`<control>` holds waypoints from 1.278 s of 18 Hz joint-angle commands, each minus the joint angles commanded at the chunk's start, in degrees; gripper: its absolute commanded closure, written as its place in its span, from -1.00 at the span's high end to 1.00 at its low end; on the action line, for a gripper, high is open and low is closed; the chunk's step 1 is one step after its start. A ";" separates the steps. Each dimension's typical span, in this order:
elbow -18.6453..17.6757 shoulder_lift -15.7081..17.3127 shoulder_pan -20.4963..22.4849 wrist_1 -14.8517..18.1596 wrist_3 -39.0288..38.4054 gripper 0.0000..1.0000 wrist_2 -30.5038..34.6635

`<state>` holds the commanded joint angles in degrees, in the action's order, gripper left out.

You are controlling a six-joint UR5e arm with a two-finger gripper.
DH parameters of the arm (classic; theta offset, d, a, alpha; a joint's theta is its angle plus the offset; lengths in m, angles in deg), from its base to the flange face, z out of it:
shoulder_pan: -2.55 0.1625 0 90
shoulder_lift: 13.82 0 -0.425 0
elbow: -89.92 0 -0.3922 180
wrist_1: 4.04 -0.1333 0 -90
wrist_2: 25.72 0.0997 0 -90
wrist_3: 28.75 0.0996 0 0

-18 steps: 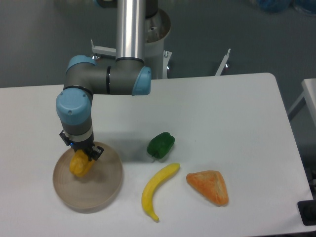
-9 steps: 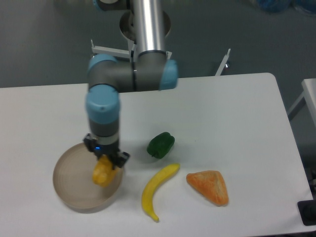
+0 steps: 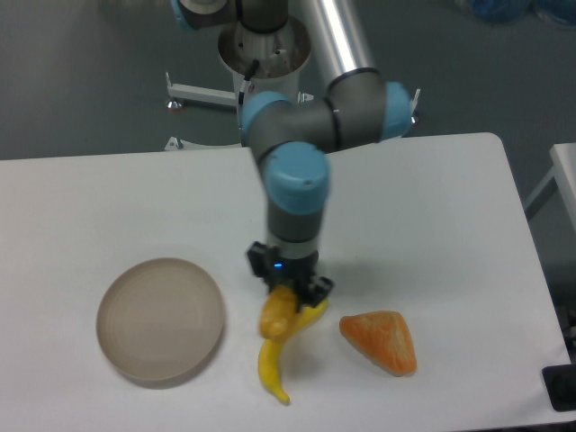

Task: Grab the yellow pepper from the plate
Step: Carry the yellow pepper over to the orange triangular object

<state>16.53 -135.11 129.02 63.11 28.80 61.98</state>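
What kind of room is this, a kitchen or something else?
Probably a robot lab, not a kitchen: a grey-and-blue robot arm stands at a plain white table, its end effector holding a small yellow-orange pepper beside a round beige plate.

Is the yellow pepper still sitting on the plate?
No, the gripper holds the yellow pepper over the banana, and the plate is bare.

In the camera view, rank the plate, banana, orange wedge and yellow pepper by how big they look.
1. plate, clearly largest.
2. banana and orange wedge: similar; the banana is partly hidden, so I won't rank them.
3. yellow pepper, smallest, held in the gripper above the banana.
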 joint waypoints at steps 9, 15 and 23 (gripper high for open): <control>2.81 -3.77 3.52 -0.18 5.03 -0.19 1.77; 3.34 -4.04 3.70 -0.27 5.29 -0.19 1.86; 3.60 -4.04 4.05 -0.27 6.00 -0.19 2.03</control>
<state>20.13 -139.15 133.07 62.85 34.80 64.02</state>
